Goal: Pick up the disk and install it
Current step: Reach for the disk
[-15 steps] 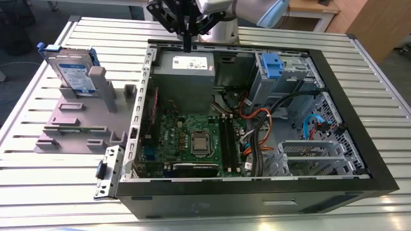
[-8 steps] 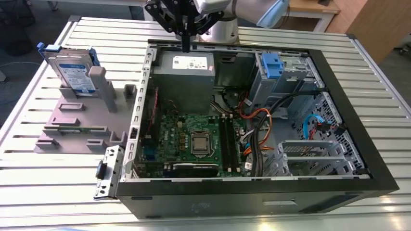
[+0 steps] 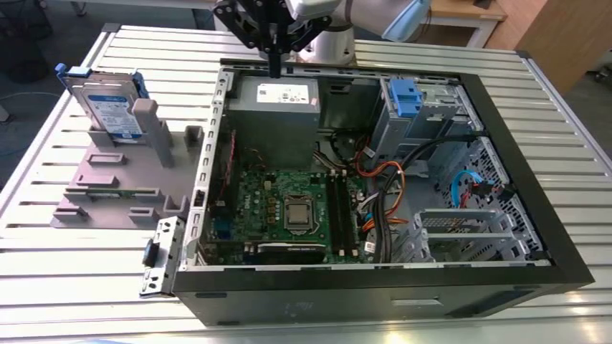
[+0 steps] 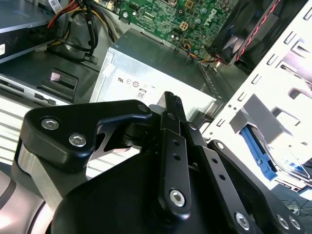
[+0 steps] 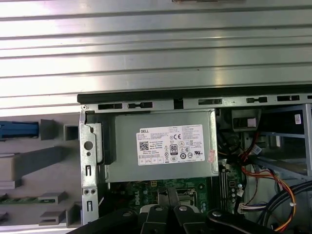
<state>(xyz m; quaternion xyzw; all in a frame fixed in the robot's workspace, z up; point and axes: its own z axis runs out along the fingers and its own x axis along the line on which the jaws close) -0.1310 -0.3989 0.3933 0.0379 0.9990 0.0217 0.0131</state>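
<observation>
Hovering above the power supply point(image 3: 277, 107) inside the open computer case point(image 3: 383, 290), the gripper point(image 3: 275, 70) is clenched on nothing, while the disk point(image 3: 107, 107) stands upright in the grey stand point(image 3: 105, 179) beside the case, at the exterior view's left.

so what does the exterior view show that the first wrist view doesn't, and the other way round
Exterior view: the disk's labelled face, upright in the grey stand, plus the whole open case with its metal cage. First wrist view: the power supply's label straight on. Both: the power supply, the stand, the disk's blue bracket and the gripper, shut and empty, above the power supply.
</observation>
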